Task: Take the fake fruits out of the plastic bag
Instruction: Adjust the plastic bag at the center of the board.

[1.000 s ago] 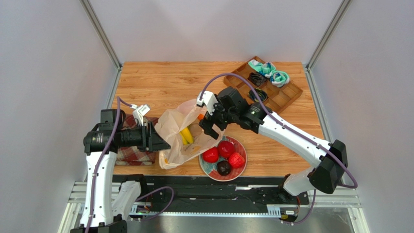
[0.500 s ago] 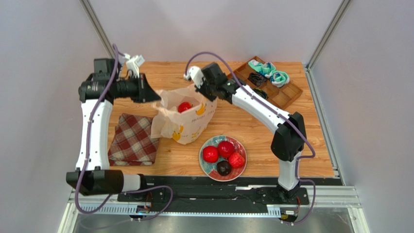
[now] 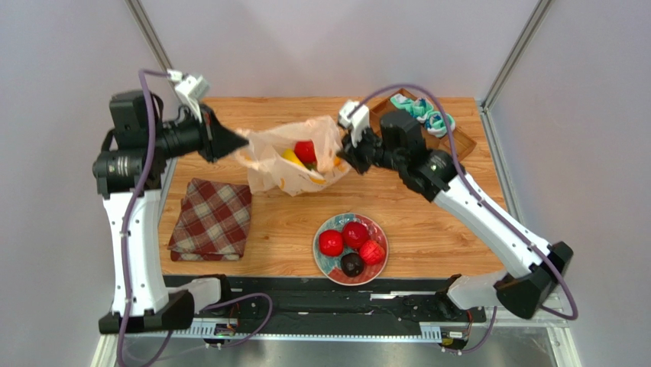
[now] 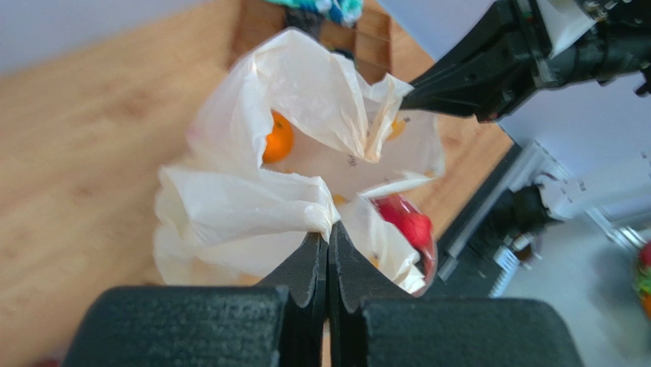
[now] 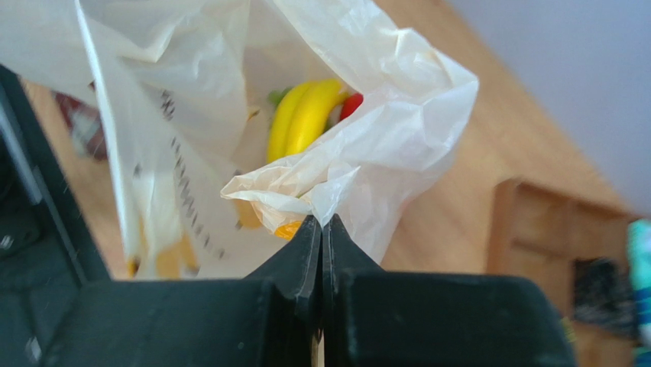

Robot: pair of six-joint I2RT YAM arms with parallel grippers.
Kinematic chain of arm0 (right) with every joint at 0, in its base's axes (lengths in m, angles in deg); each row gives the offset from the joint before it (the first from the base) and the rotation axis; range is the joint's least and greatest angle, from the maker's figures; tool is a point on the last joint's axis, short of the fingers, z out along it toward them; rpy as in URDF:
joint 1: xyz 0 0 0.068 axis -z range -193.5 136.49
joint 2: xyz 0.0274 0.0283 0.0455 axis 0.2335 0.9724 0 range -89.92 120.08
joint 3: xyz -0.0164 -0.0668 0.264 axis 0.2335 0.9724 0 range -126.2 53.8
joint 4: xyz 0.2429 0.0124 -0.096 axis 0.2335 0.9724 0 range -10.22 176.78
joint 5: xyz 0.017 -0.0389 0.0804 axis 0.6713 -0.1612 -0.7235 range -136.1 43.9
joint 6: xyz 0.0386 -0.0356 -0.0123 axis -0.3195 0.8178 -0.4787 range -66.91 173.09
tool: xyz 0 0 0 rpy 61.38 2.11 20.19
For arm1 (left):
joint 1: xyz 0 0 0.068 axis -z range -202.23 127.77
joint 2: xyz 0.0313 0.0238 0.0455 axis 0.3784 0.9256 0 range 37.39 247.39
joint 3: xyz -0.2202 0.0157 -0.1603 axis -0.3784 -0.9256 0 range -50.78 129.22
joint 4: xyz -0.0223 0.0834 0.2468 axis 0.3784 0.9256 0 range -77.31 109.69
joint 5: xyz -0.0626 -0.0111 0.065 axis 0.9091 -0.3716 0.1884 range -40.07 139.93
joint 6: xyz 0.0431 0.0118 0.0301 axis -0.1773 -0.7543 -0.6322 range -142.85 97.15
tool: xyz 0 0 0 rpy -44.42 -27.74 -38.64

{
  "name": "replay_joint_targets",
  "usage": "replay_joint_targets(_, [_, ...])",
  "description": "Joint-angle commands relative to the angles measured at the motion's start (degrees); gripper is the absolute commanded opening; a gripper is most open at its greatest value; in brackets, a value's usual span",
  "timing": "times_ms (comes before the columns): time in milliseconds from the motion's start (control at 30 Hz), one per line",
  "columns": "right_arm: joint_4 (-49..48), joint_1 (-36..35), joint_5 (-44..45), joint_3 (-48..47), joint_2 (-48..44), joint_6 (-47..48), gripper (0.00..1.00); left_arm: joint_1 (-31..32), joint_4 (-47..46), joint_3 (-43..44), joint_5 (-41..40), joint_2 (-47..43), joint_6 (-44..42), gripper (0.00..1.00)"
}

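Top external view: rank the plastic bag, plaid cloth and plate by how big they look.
1. plastic bag and plaid cloth: about alike. The bag is held up off the table, nearer the camera, so I won't rank them.
2. plate: clearly smallest.

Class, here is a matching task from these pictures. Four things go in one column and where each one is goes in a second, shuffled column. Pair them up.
Column A
1. plastic bag
2. bananas
3. plaid cloth
4. dark round fruit

Column B
a. on the painted plate, beside red fruits
b. flat on the table, on the left side
c. pinched at its rim by the left gripper and the right gripper
d. inside the bag

Pairs: 1-c, 2-d, 3-b, 4-a
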Motion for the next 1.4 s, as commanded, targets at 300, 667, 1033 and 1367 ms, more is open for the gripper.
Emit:
replay_joint_targets(300, [7.3,0.2,-12.1,10.3,-4.8,2.8,0.61,0.6,6.9,-47.4,-0.4,-18.5,-5.4,0.00])
replay_joint_targets(667, [7.7,-6.7,-19.4,2.2,12.6,11.6,0.29,0.6,-1.6,-46.7,1.6,-19.8,3.2,0.00])
replay_joint_targets(1033, [-1.7,-7.2,8.1,3.6,21.9,-10.0,0.39,0.6,-2.6,-46.7,2.9,-22.5,4.8,0.00])
replay_joint_targets(1367, [-3.1,-4.4,21.4,7.9,22.7,-13.2,0.73,0.6,-0.1,-48.2,4.5,-26.2,3.7,0.00])
